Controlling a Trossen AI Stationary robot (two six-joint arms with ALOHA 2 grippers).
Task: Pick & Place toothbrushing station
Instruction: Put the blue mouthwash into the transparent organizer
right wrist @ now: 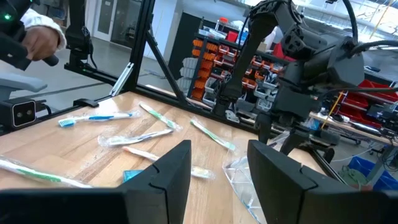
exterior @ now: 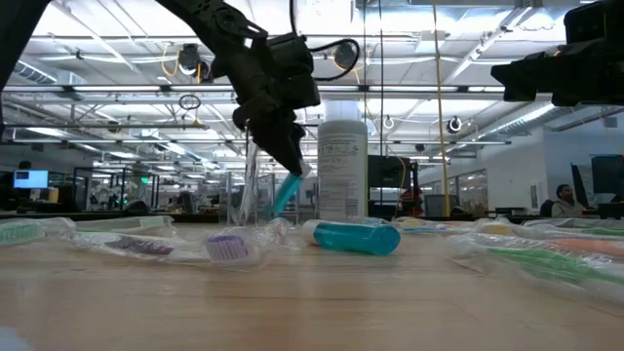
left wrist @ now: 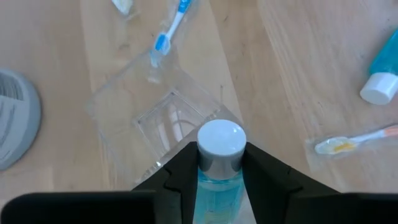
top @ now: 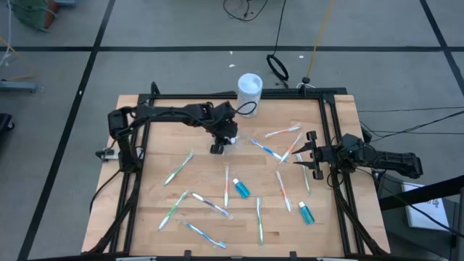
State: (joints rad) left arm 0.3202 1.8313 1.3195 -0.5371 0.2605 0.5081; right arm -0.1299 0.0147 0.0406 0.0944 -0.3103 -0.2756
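Observation:
My left gripper (top: 220,145) is shut on a small blue toothpaste tube (left wrist: 219,180) with a white cap. The blue end points down at a clear plastic cup (left wrist: 166,121) that stands on the table just beyond it. Whether the blue end is inside the cup I cannot tell. Two more blue tubes (top: 241,189) (top: 307,213) lie on the wood. Several wrapped pastel toothbrushes (top: 209,205) lie flat, scattered over the table. My right gripper (top: 308,154) hangs open at the table's right edge, with nothing between its fingers. My left gripper pinches the tube between its two fingers, just behind the white cap (left wrist: 221,167). The fingers come from above, slanting down and away from the arm, and lie along the tube. The tube (exterior: 289,191) hangs tilted, cap end highest, lifted clear of the table.
A taller white cylindrical container (top: 249,87) stands at the far edge, close behind the left gripper. A black frame (top: 138,181) runs along the table's sides. In the right wrist view a person's hand (right wrist: 38,38) shows beyond the table.

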